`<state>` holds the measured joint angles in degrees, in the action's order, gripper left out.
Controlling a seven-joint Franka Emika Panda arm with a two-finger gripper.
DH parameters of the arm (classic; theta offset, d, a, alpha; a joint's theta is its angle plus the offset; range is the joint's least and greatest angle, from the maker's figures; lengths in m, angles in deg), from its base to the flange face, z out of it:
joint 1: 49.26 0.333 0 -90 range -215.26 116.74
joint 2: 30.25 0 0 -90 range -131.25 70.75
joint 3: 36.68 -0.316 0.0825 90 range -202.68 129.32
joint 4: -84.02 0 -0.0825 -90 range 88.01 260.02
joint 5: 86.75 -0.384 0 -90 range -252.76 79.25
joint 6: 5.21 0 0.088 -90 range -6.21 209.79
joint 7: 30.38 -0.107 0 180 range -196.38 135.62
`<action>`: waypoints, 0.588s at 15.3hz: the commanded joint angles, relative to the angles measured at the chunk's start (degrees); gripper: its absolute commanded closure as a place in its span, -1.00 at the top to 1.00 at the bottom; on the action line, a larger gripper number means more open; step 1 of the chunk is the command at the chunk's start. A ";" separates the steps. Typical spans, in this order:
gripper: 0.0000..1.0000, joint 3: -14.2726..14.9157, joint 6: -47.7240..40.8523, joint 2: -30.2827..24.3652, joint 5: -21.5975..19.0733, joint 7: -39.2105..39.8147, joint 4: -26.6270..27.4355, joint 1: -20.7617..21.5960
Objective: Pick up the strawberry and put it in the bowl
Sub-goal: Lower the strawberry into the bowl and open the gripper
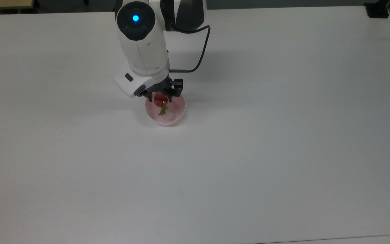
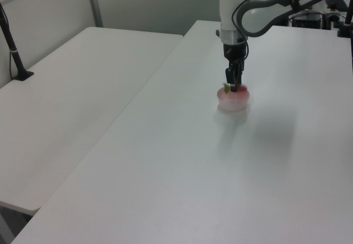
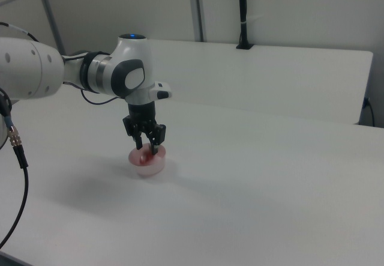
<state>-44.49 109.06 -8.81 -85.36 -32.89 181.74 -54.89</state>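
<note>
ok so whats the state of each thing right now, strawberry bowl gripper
strawberry: inside the bowl's rim, between the gripper's fingers, leafy stem pointing toward the top view's bottom
bowl: upright on the table, strawberry in it
gripper: open, fingertips low over the bowl

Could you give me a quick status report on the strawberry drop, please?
End effector open, low over bowl. Strawberry between the fingers, inside the bowl's rim in the top view. Nothing in the way.
</note>
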 commanded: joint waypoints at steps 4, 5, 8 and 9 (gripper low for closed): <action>1.00 0.16 -4.91 -4.03 -1.22 -1.71 -2.27 -0.25; 1.00 0.25 -8.24 -5.78 -1.22 -1.71 -3.58 -0.26; 1.00 1.04 -15.73 -12.54 -1.39 -1.71 -4.91 -0.52; 1.00 1.21 -17.57 -14.74 -2.18 -1.71 -5.09 -0.78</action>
<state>-44.13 97.04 -15.21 -85.37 -34.03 175.70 -55.26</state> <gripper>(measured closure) 0.000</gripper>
